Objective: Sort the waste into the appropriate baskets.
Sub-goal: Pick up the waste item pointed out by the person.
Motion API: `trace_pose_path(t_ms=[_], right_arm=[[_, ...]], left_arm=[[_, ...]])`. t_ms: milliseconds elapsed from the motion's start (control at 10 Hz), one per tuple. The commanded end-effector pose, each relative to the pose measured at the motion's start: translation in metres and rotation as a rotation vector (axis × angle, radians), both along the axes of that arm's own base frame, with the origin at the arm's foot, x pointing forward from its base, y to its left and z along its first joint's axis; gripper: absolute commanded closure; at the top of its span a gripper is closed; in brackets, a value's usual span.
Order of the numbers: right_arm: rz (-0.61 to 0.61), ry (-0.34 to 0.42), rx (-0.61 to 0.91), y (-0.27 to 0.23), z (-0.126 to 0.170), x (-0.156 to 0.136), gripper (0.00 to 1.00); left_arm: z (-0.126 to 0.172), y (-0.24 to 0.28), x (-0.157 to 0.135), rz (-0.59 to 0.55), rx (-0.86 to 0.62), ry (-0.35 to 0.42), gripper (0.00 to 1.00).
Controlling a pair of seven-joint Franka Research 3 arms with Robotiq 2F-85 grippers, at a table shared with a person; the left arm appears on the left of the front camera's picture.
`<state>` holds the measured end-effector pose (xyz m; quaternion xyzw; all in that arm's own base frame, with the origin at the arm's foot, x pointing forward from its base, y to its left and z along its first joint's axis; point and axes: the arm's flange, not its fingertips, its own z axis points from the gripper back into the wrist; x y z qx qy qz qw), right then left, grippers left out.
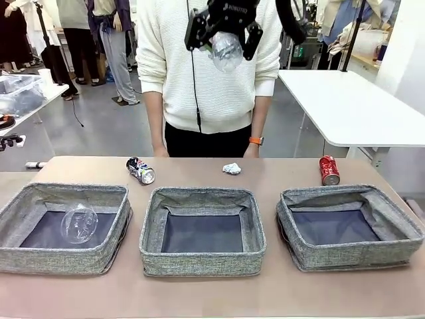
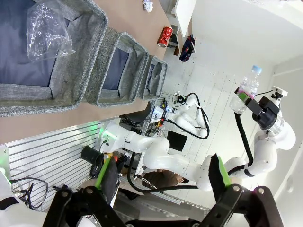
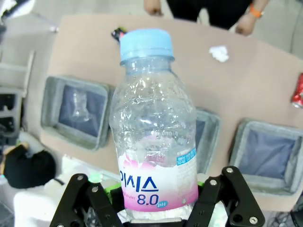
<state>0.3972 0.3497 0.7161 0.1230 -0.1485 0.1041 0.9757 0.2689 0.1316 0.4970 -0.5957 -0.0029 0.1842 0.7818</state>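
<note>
The right gripper [image 1: 224, 41] is clamped on the blue-capped water bottle [image 3: 156, 137]. The bottle's long axis runs along the fingers, cap leading. The basket [image 1: 53, 262] holding the clear plastic cup [image 1: 80, 224] lies well below the gripper, toward its left. The left gripper [image 2: 163, 177] stands apart and empty.

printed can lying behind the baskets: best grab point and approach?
Probably mid-body, from straight above: the printed can lies on its side, silver end toward the robot, so close across its curved wall, not end to end.
</note>
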Motion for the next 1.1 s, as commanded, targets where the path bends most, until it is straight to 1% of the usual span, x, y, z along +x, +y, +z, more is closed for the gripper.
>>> trace_pose_path(t_ms=[0,200,400,500,1000], right_arm=[[-0.075,0.006,-0.026,0.015,0.020,0.000,1.00],[-0.082,0.009,-0.026,0.017,0.028,-0.001,1.00],[-0.102,0.031,-0.019,0.014,0.022,0.004,1.00],[-0.049,0.009,-0.006,0.006,0.024,-0.003,1.00],[-0.049,0.009,-0.006,0.006,0.024,-0.003,1.00]], left_arm=[[0.004,-0.001,-0.001,-0.002,-0.015,-0.005,0.00],[0.004,-0.001,-0.001,-0.002,-0.015,-0.005,0.00],[0.004,-0.001,-0.001,-0.002,-0.015,-0.005,0.00],[0.004,-0.001,-0.001,-0.002,-0.015,-0.005,0.00],[0.004,-0.001,-0.001,-0.002,-0.015,-0.005,0.00]])
